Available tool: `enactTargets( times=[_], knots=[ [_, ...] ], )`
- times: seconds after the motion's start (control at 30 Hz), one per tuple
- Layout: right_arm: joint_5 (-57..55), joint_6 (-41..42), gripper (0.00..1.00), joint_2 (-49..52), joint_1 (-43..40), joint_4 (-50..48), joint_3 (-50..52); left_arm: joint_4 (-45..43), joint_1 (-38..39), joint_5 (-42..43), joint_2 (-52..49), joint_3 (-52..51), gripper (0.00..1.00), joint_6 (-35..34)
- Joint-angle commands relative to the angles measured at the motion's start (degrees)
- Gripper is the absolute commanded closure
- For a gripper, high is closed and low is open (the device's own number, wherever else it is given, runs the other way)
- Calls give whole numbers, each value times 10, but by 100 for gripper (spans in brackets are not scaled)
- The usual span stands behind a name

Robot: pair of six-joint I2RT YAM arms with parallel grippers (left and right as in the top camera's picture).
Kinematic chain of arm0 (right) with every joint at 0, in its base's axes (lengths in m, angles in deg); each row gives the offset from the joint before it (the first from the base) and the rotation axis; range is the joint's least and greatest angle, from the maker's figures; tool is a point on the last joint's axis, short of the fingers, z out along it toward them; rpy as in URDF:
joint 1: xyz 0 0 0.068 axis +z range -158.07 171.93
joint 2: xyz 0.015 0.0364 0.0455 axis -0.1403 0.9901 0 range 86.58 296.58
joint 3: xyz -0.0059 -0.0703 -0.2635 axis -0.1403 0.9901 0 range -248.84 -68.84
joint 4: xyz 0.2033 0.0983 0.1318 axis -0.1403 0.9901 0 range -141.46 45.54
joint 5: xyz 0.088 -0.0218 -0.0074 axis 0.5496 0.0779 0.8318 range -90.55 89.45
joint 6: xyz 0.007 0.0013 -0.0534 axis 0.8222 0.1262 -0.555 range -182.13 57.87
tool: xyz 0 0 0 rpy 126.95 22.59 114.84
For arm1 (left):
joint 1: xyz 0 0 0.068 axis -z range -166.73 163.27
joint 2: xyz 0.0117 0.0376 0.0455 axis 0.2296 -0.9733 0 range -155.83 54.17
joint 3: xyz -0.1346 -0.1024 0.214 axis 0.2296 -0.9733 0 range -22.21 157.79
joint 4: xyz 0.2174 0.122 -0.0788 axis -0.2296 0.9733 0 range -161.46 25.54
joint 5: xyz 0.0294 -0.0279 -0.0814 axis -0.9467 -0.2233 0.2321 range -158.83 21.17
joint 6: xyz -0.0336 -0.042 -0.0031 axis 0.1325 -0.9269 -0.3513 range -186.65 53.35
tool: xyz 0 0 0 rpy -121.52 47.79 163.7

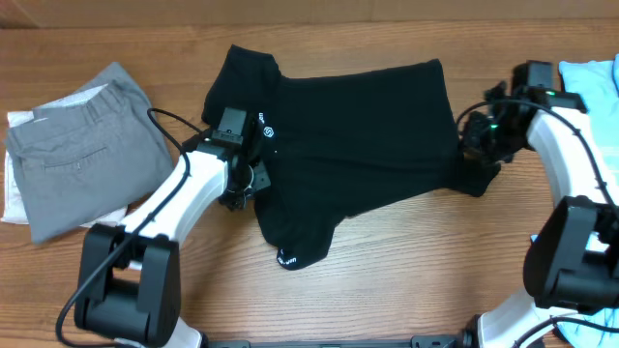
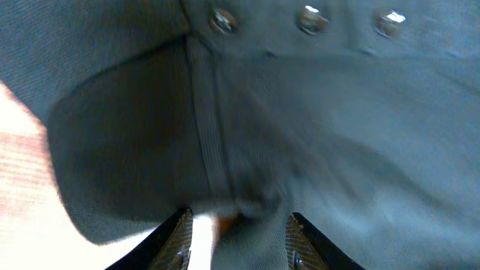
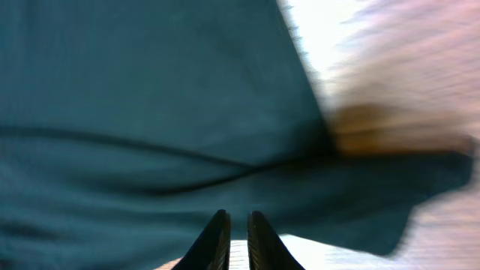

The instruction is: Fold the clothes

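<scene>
The clothes [image 1: 358, 145], a black shirt with a small white logo [image 1: 269, 131], lie crumpled across the middle of the table. My left gripper [image 1: 244, 184] sits at the shirt's left edge near the collar. In the left wrist view its jaws [image 2: 241, 232] stand open, with dark fabric [image 2: 315, 135] lying loose between them and a row of buttons [image 2: 310, 19] beyond. My right gripper [image 1: 474, 145] is at the shirt's right edge. In the right wrist view its fingertips [image 3: 238, 219] are almost together, empty above the fabric.
Grey trousers [image 1: 82, 155] lie folded at the left on a white cloth [image 1: 17, 198]. A light-blue garment [image 1: 595, 82] lies at the right edge behind the right arm. Bare wooden table [image 1: 406, 261] shows in front of the shirt.
</scene>
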Motion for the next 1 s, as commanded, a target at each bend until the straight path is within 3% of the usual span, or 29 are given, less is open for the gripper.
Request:
enactTargets(
  times=[0.0, 0.23, 0.53, 0.97],
  knots=[
    [8, -10, 88, 64, 33, -49, -1, -36, -7, 13, -60, 1, 55, 37],
    [2, -11, 88, 135, 48, -155, -1, -77, -41, -22, -150, 1, 55, 29],
    [-33, -10, 87, 180, 48, -291, -1, -117, -143, -52, -153, 59, 49, 82],
    [-165, -10, 82, 228, 37, -408, -2, -150, -150, -58, -153, 117, 47, 83]
  ],
)
